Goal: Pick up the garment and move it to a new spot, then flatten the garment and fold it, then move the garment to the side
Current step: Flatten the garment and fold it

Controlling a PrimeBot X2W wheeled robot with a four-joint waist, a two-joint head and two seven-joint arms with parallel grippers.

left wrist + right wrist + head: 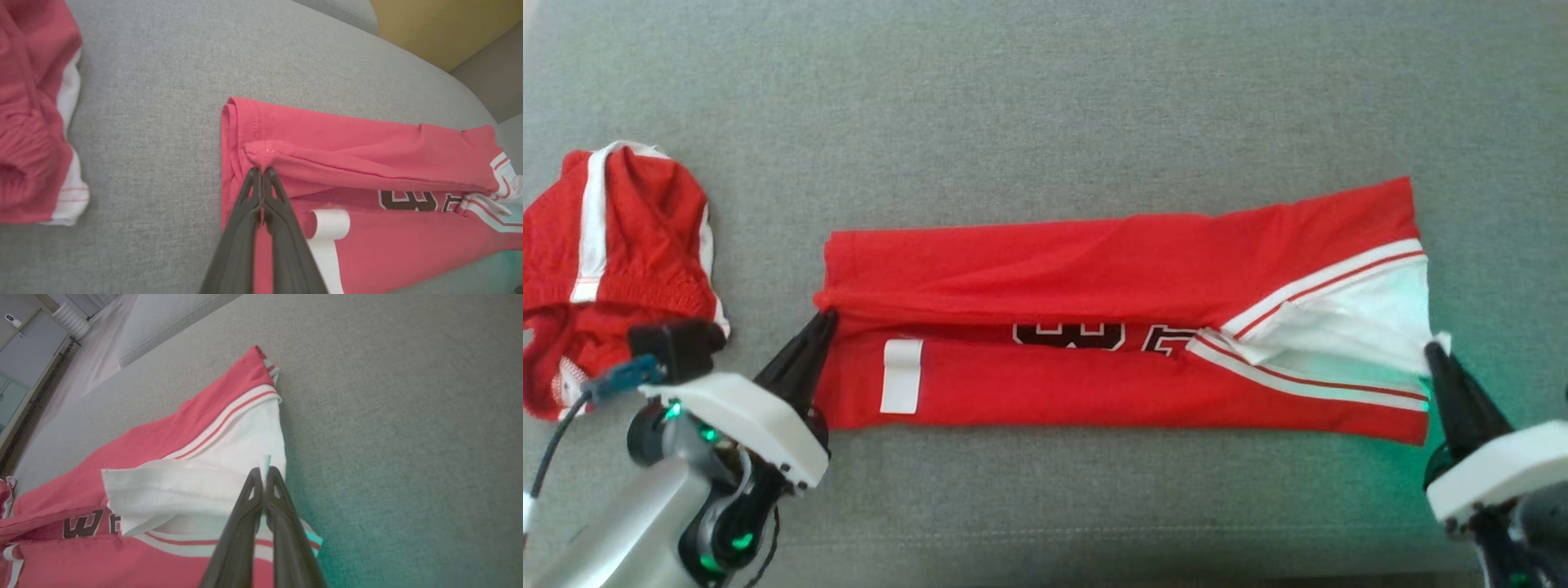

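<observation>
**Soft cloth on a coarse weave**

The garment (pixel 1094 261) is smooth, matt red knit cloth, with ribbed white trim towards three o'clock. The couch seat (pixel 1045 106) under it is rough grey woven fabric. At nine o'clock, a second red cloth piece (pixel 629 237) looks mesh-textured. The left gripper (pixel 827 316) and right gripper (pixel 1431 351) have matt dark plastic fingers.

A grey cushion (pixel 1045 98) of woven fabric spreads across the head view. At the left edge of that view, about mid-height, a pair of red shorts (pixel 629 237) with white stripes lies crumpled on it. A mustard-yellow surface (pixel 433 24) stands in the upper right corner of the left wrist view. In the upper left of the right wrist view are a pale cabinet (pixel 24 347) and a white ribbed object (pixel 71 320), beside a light floor (pixel 96 367).
</observation>
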